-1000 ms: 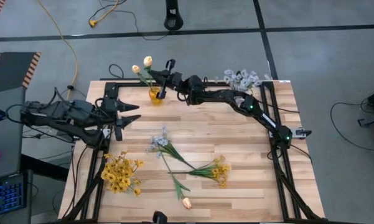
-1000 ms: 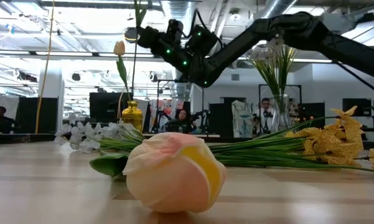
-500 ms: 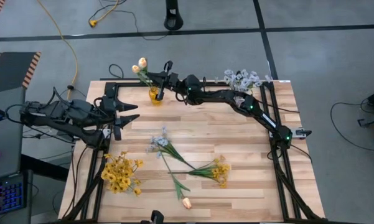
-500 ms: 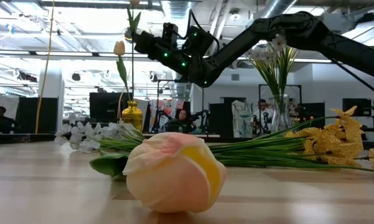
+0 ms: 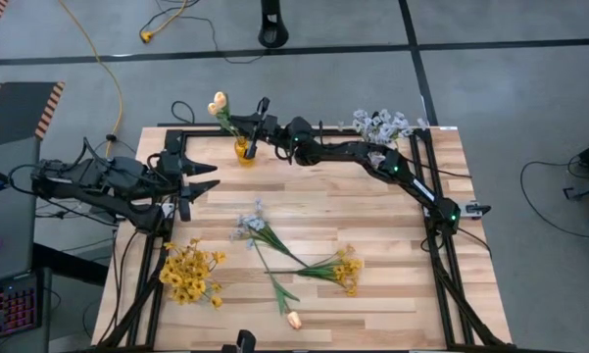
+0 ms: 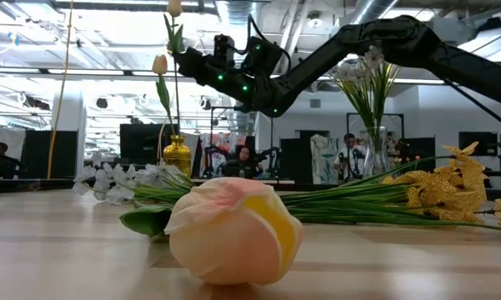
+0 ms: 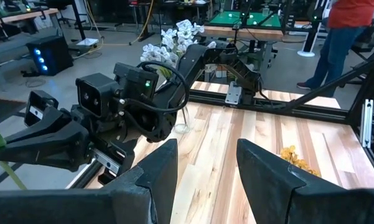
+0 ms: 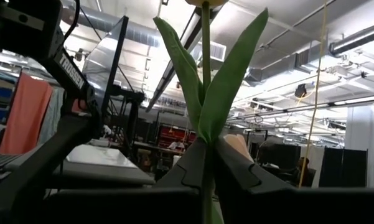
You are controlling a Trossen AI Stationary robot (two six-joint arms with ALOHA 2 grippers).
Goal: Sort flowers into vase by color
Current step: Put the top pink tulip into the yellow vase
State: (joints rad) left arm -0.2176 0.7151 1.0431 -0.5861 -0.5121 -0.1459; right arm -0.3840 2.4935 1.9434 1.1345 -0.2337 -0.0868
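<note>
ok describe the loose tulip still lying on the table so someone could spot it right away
In the high view, go to the wooden table's near edge, at the centre. A green stem runs down from the crossed flowers and ends in the tulip bud. It is the only peach-cream bloom lying flat; its neighbours are yellow and pale blue.

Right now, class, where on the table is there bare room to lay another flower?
Free: the boards right of the loose flowers, below the right arm, and the strip between the yellow vase and blue spray. Crowded: the centre-front and the yellow bunch.

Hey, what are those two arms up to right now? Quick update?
Right claw around tulip stem, over yellow vase. Left claw open, idle at table's left. Nothing blocking.
</note>
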